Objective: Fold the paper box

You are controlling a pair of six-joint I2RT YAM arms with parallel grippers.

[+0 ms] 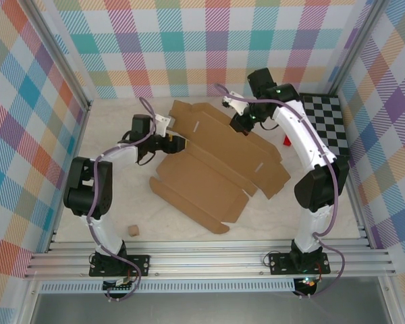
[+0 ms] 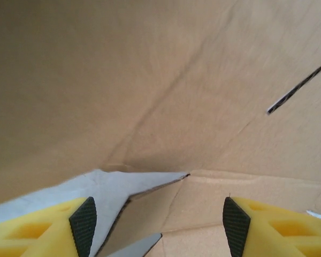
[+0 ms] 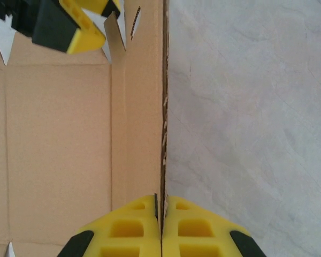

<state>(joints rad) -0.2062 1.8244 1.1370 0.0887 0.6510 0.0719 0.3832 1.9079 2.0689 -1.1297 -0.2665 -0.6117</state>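
The paper box (image 1: 216,162) is a flat brown die-cut sheet with flaps and slits, spread over the middle of the table. My right gripper (image 1: 239,121) is at its far edge, and in the right wrist view it (image 3: 161,225) is shut on that thin cardboard edge (image 3: 163,134). My left gripper (image 1: 177,143) is at the sheet's left end. In the left wrist view it (image 2: 159,227) stands open, black pads (image 2: 84,225) wide apart. Cardboard (image 2: 150,80) rises close ahead, and a flap corner lies between the pads without being pinched. The left gripper's yellow fingers (image 3: 80,27) also show in the right wrist view.
A black-and-white checkered board (image 1: 327,128) lies at the back right, with a small red item (image 1: 286,141) beside the right arm. A tiny tan cube (image 1: 132,230) sits near the left arm's base. Plaid walls enclose the table (image 3: 246,107) on three sides.
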